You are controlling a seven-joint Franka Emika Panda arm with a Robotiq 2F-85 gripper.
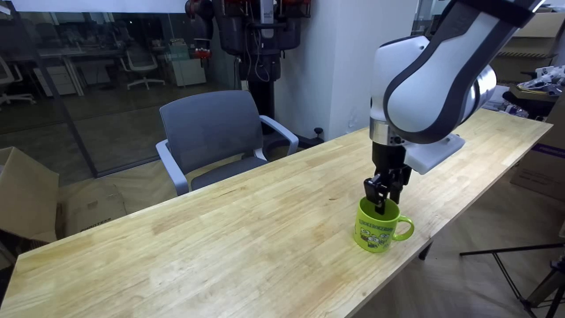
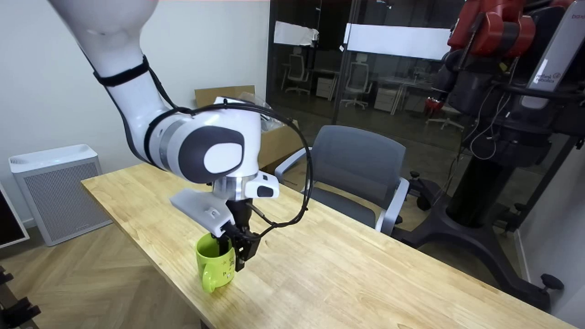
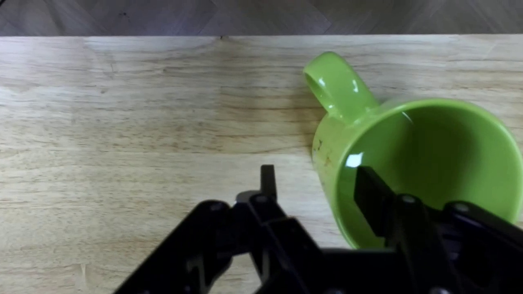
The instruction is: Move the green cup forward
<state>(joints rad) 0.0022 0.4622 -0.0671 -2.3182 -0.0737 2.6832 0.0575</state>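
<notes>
Near the edge of the wooden table, a green cup

On the wood, the green cup stands upright, close to a long edge. Its handle is a loop that points toward that edge. In an exterior view, the side of the cup shows dark letters and little cartoon faces with big round eyes.

The gripper is down at the cup, let loose, with its two black fingers spread apart. One finger is inside the cup. The second finger is outside, and the wrist view shows a gap between it and the cup. The cup's wall is between the two. I cannot tell if the inside finger touches it.

Above the cup, the white and black arm bends down over the table. In an exterior view, a black cable makes a big loop beside it.

Across the table, a grey chair shows in both exterior views. Near the chair is a big dark robot with red parts. On the floor are a brown box and a white machine with a grey front. Farther back, desks and more chairs can be seen through a glass wall.
</notes>
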